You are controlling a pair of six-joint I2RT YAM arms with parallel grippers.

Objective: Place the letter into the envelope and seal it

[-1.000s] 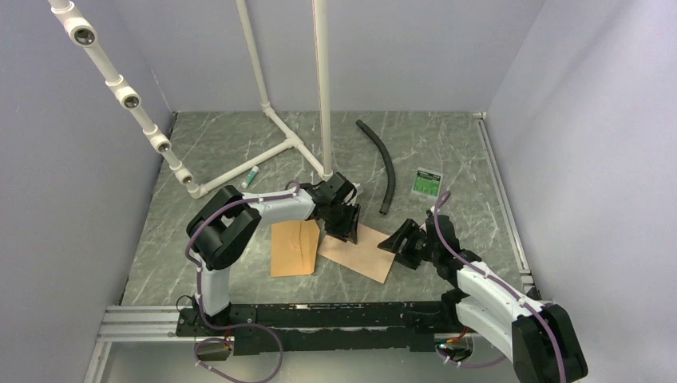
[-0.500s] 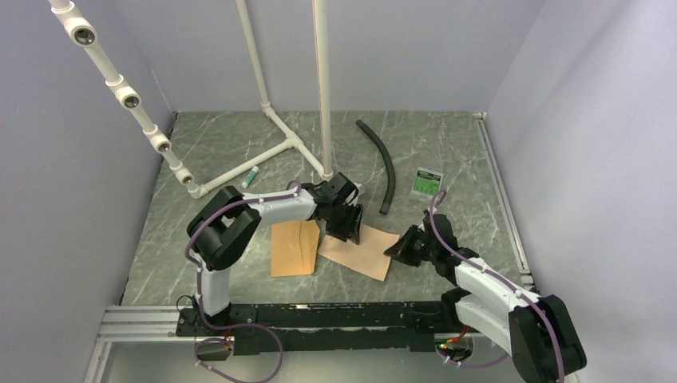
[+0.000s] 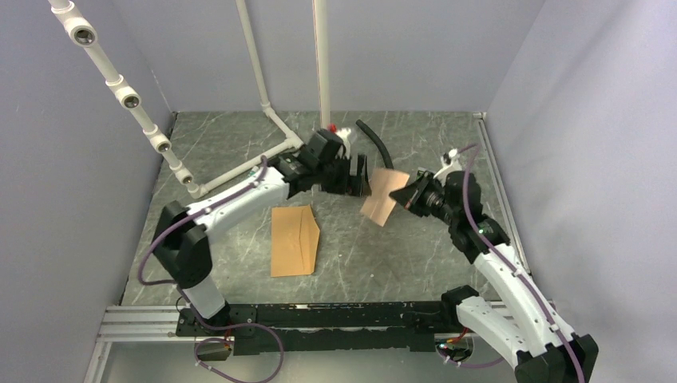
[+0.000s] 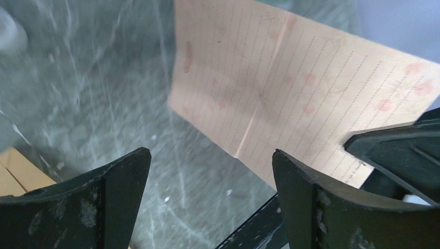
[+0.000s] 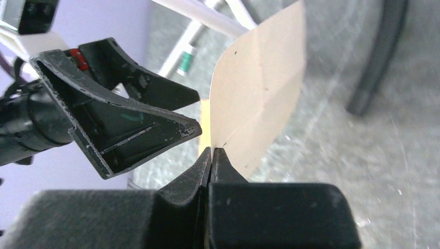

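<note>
My right claw [image 5: 211, 153] pinches the corner of the letter [image 5: 262, 93], a thin peach sheet, ruled and crossed by creases, curling up in mid-air. My left claw [image 4: 207, 161] gapes wide just beside it. The kraft envelope [image 3: 294, 239], pointed flap out, lies flat on the marbled table [image 3: 239, 152] below my left claw.

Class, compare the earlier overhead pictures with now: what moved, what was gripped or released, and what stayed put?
The right tool closed on the letter and lifted it off the table, up and toward the back. The left tool, earlier down on the letter, opened and rose alongside it. The envelope stayed where it lay.
</note>
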